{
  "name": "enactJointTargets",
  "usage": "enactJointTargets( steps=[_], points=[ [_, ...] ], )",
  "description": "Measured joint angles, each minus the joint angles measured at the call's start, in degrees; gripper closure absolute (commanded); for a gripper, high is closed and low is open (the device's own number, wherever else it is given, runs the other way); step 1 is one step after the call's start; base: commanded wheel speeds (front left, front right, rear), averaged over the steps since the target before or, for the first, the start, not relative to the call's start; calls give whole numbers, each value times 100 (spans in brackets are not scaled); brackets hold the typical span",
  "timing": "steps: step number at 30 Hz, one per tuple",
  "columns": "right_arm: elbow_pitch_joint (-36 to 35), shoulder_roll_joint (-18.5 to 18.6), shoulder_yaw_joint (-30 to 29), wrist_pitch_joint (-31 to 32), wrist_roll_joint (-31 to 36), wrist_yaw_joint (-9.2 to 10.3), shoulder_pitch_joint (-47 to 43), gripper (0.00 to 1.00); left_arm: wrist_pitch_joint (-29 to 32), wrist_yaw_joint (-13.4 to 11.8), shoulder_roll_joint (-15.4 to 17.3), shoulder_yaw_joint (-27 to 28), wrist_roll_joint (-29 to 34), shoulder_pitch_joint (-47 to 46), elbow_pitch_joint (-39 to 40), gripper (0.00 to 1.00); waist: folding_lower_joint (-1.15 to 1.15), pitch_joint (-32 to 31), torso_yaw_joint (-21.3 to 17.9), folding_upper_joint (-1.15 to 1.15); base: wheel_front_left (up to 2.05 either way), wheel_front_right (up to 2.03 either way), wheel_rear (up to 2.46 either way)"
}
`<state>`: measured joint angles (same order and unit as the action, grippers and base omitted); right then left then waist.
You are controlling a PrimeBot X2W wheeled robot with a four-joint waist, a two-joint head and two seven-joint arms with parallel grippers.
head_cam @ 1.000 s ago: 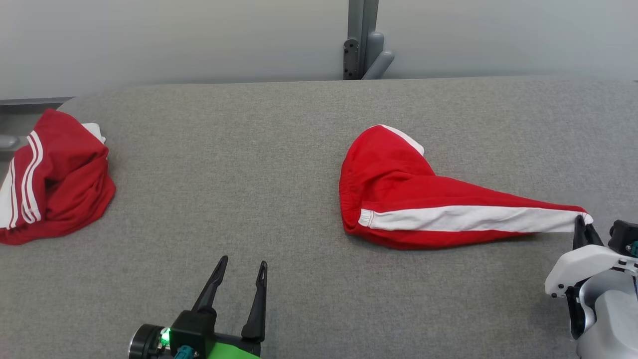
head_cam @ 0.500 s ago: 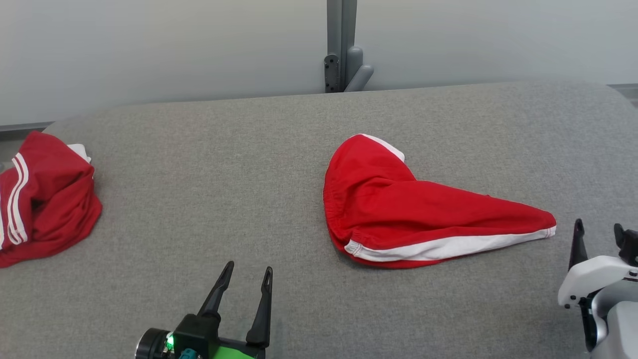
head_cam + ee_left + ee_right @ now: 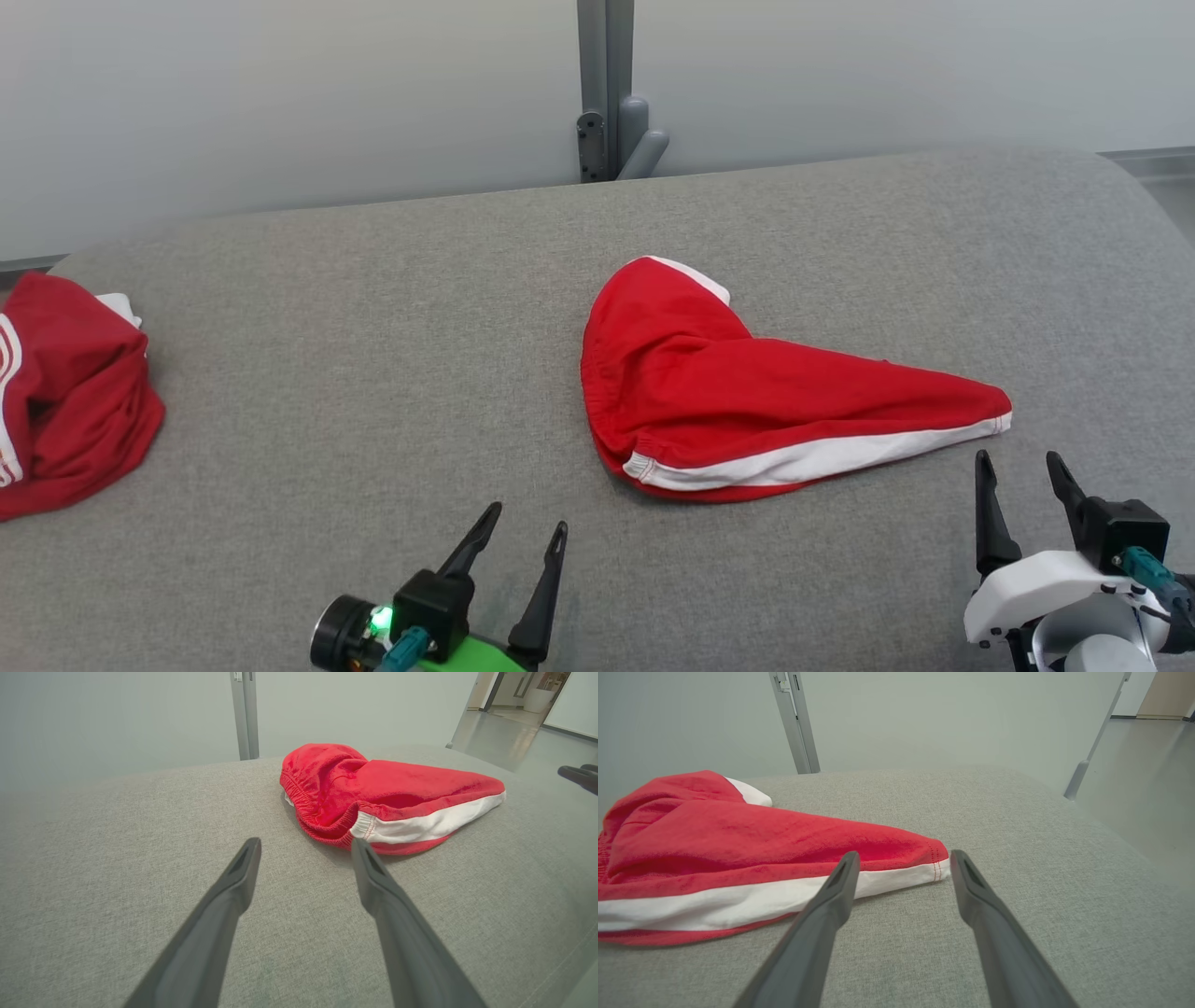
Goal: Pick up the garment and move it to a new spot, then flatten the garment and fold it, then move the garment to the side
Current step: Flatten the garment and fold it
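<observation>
Red fabric garment [image 3: 747, 401] with a white stripe, perhaps shorts, lies bunched on the grey cloth-covered table [image 3: 373, 355]; right gripper [image 3: 1017, 459] and left gripper [image 3: 527, 516] stand spread, empty.

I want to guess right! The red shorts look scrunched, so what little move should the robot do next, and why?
Probably ease the open left gripper forward to the elastic waistband of the red fabric shorts with a white stripe: they lie bunched, unheld, nearby.

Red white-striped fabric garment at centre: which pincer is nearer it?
Right. The right pincer sits just off the red garment at its pointed tip; the left pincer is farther, before the waistband end.
</observation>
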<state>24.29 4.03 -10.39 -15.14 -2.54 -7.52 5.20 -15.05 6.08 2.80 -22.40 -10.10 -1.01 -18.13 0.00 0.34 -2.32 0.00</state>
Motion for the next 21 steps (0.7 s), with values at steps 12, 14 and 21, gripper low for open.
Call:
enactJointTargets(
  steps=[12,14,21],
  points=[
    [-146,-51,145,-1,-79,0,-54,0,1,123,-2,-813,34,-1326,-1415,0,0,130,-369,0,0,0,0],
    [-152,-53,151,0,-79,0,-27,0,0,124,-2,-964,3,-1495,-1673,0,0,158,-430,0,0,0,0],
    [-147,-63,197,-1,-82,0,10,0,0,133,12,-1521,-190,-2036,-2170,0,0,269,-611,0,0,0,0]
  ],
)
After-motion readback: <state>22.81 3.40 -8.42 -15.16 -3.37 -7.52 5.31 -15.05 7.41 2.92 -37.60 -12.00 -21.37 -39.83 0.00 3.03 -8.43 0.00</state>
